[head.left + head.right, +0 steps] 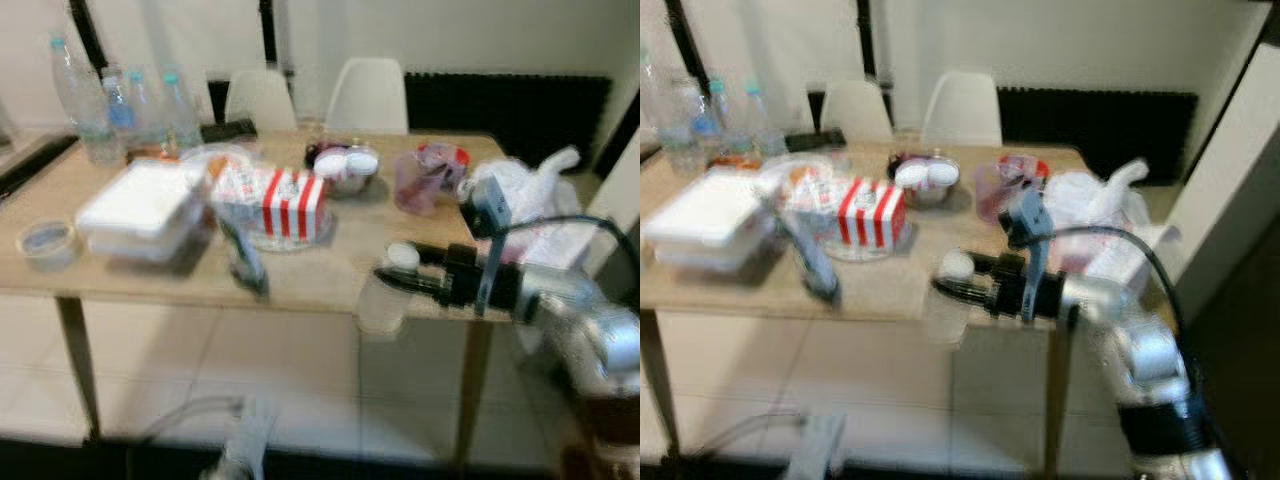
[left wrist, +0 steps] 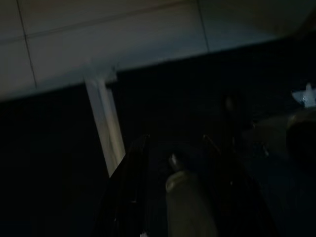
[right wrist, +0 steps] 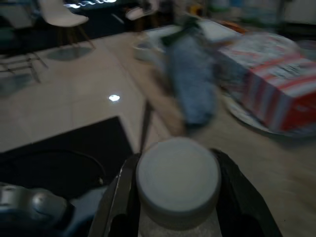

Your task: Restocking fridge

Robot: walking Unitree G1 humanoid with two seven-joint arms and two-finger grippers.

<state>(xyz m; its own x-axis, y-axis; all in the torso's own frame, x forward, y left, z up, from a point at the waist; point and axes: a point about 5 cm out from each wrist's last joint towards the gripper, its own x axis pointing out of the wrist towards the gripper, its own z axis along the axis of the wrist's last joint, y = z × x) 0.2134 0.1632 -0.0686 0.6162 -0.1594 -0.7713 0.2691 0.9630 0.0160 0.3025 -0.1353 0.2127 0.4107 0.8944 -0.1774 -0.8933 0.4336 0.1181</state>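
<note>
My right gripper (image 1: pixel 398 280) is shut on a clear plastic jar (image 1: pixel 383 298) with a white lid (image 3: pixel 177 177). It holds the jar upright at the front edge of the wooden table (image 1: pixel 310 280), right of the middle. In the right wrist view the black fingers (image 3: pixel 118 197) press the jar on both sides just below the lid. My left gripper (image 2: pixel 175 143) hangs low over the black mat on the floor in deep shade, and a grey rounded shape shows near it that I cannot make out.
On the table stand water bottles (image 1: pixel 120 110) at the back left, white foam boxes (image 1: pixel 140 205), a red-and-white striped box (image 1: pixel 285 200), a dark packet (image 1: pixel 243 258), a roll of tape (image 1: pixel 45 240), a bowl (image 1: pixel 345 168), a pink cup (image 1: pixel 412 182) and a white bag (image 1: pixel 525 195). White chairs (image 1: pixel 365 95) stand behind.
</note>
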